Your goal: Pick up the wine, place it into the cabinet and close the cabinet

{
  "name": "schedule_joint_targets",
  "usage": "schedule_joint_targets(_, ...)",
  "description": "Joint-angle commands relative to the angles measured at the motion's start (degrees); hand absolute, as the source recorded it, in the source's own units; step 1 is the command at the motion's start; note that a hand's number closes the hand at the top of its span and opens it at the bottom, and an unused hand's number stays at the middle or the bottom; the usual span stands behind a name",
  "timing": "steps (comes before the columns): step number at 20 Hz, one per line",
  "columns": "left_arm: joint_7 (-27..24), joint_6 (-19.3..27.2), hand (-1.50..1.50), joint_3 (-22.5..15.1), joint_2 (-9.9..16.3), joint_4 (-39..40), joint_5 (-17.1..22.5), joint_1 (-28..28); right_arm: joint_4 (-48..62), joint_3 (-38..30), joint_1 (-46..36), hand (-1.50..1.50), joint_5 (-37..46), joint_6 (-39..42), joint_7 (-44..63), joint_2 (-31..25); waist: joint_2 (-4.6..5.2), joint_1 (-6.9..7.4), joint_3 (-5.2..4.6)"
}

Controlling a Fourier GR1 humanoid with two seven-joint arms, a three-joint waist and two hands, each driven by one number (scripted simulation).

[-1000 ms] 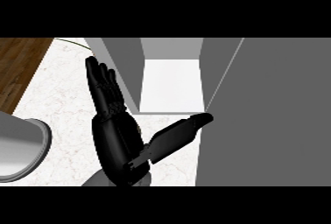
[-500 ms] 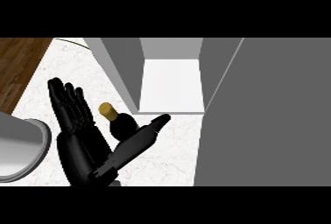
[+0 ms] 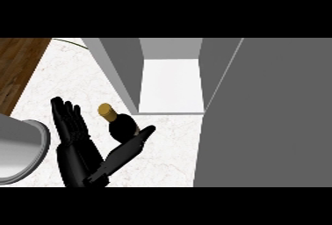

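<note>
Wine bottle (image 3: 120,124) is standing on the counter (image 3: 71,83), just in front of the open cabinet (image 3: 170,85). Left hand (image 3: 81,151) is flanking it, fingers straight, thumb beside the body. Should be closing around the body before lifting.

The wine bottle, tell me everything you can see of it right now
The wine bottle looks dark, nearly black, with a tan, cork-like top pointing up and left in the head view. Only its neck and rounded shoulder show; the rest is hidden by the robot hand, whose straight fingers rise at its left and whose thumb crosses below it. It stands on the white marbled counter, just in front of the open cabinet. Contact cannot be told.
</note>
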Motion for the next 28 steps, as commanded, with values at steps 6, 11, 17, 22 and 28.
schedule_joint_targets(6, -9.4, 7.5, -1.5, -0.7, 7.1, 2.5, 19.7, 0.3, -3.0, -0.1, 2.1, -1.5, -2.0, 0.9, -0.7, 1.1, 0.21, -0.59, -0.21)
schedule_joint_targets(11, -17.7, 8.2, -1.5, -3.9, 2.6, 6.2, 22.2, 4.4, -5.3, 1.8, 0.9, -1.5, 0.1, -0.6, 2.2, 1.6, 0.09, -0.66, -0.36)
schedule_joint_targets(17, -24.5, 1.2, -1.5, 0.8, 0.2, 8.5, 29.9, 3.9, -3.2, -0.6, 2.3, -1.5, -2.4, 1.5, -0.3, 0.9, 0.21, -0.77, -0.38)
schedule_joint_targets(22, -33.4, -4.8, -1.5, 3.7, -4.0, 9.6, 35.4, 7.6, -2.1, 0.3, 2.9, -1.5, -1.1, 1.5, -2.0, 2.1, 0.13, -0.28, -0.42)
schedule_joint_targets(28, -48.0, -14.6, -1.5, 9.5, -10.7, 15.4, 43.0, 12.6, -3.0, 0.3, 3.1, -1.5, -1.1, 2.0, -1.5, 1.6, 0.01, 0.03, -0.43)
